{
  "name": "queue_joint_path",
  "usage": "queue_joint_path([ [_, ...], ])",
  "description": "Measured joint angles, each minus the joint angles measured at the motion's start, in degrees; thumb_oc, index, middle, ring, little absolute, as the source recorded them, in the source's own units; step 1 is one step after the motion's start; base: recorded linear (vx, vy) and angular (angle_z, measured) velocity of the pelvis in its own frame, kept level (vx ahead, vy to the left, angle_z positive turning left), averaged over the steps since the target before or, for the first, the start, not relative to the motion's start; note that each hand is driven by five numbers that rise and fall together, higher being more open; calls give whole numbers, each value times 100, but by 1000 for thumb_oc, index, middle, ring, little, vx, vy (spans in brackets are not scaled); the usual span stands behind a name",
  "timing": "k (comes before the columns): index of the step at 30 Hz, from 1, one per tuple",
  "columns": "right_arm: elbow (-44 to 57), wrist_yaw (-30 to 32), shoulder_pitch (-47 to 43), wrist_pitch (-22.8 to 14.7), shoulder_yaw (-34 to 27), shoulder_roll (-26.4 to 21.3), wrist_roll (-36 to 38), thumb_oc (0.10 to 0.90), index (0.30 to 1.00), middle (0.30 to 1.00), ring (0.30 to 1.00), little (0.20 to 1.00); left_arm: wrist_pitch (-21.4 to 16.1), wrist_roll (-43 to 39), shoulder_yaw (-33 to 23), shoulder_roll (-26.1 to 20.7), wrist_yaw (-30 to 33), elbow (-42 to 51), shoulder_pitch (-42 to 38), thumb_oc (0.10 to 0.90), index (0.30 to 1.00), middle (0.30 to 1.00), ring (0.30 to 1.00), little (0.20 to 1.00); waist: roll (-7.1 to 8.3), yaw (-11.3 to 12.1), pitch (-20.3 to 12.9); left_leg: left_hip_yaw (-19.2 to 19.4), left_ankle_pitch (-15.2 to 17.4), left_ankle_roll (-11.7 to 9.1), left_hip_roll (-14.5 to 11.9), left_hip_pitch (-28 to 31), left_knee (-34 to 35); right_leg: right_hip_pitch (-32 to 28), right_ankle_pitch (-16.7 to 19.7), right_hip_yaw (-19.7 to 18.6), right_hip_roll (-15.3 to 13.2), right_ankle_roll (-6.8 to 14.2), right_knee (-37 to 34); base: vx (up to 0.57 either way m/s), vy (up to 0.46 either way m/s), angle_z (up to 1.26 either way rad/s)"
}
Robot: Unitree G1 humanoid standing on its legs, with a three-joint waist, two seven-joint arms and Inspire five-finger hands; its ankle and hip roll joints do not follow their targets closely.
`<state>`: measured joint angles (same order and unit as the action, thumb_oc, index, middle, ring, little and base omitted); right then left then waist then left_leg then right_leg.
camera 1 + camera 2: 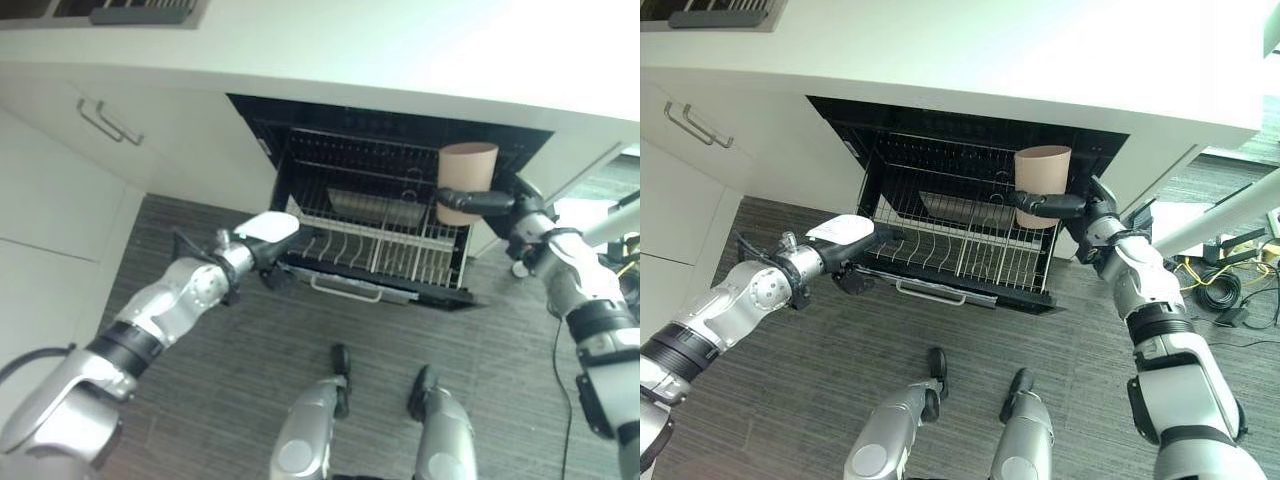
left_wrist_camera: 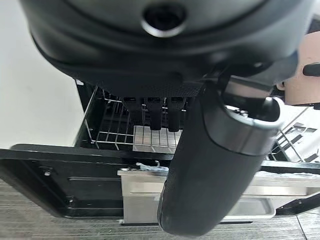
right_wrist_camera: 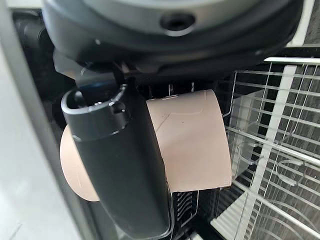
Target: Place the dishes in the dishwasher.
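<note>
Writing: none legible on any surface in the four views.

Left eye view, dishwasher (image 1: 400, 130): open under the white counter (image 1: 330, 50), its wire rack (image 1: 380, 250) pulled out over the grey floor (image 1: 200, 380).
Left eye view, rack contents: one pale shallow dish (image 1: 375, 207) lying toward the back of the rack; the front tines stand bare.
Left eye view, cup (image 1: 467, 180): tan, upright, open end up, held above the rack's 3 o'clock edge.
Left eye view, right hand (image 1: 480, 200): fingers and thumb wrapped round the cup's lower half, reaching in from 3 o'clock.
Left eye view, left hand (image 1: 262, 245): at the rack's 9 o'clock corner, by the front rail, white thumb cover on top.

Right eye view, cabinet (image 1: 700, 190): white, with a bar handle (image 1: 698, 125), at 9 o'clock from the dishwasher.

Left wrist view, left hand: dark fingers (image 2: 155, 112) reach straight toward the rack and hold nothing; thumb (image 2: 215, 165) juts forward over the rack's front rail (image 2: 200, 175).
Left wrist view, cup: a tan sliver at the 3 o'clock edge.

Right wrist view, right hand: thumb (image 3: 120, 165) lies across the cup's side, pinning it to the palm; the fingers behind the cup are hidden.
Right wrist view, cup: lying across the frame, its base toward 3 o'clock, with white rack wires beyond it at 3 o'clock.
</note>
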<state>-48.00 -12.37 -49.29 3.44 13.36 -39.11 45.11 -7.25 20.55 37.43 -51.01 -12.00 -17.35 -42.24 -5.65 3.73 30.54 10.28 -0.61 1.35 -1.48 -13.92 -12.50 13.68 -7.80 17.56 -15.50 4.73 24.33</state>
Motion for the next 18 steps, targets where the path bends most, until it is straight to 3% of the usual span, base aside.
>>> queue_joint_path([
  [18, -457, 617, -67, -61, 40, 358, 4, 413, 319, 319, 319, 319, 306, -8, 136, -1, 1, 214, -291, 800, 900, 900, 900, 900, -5, 51, 16, -93, -194, 18, 47, -555, 6, 598, 18, -16, -55, -21, 184, -40, 8, 3],
])
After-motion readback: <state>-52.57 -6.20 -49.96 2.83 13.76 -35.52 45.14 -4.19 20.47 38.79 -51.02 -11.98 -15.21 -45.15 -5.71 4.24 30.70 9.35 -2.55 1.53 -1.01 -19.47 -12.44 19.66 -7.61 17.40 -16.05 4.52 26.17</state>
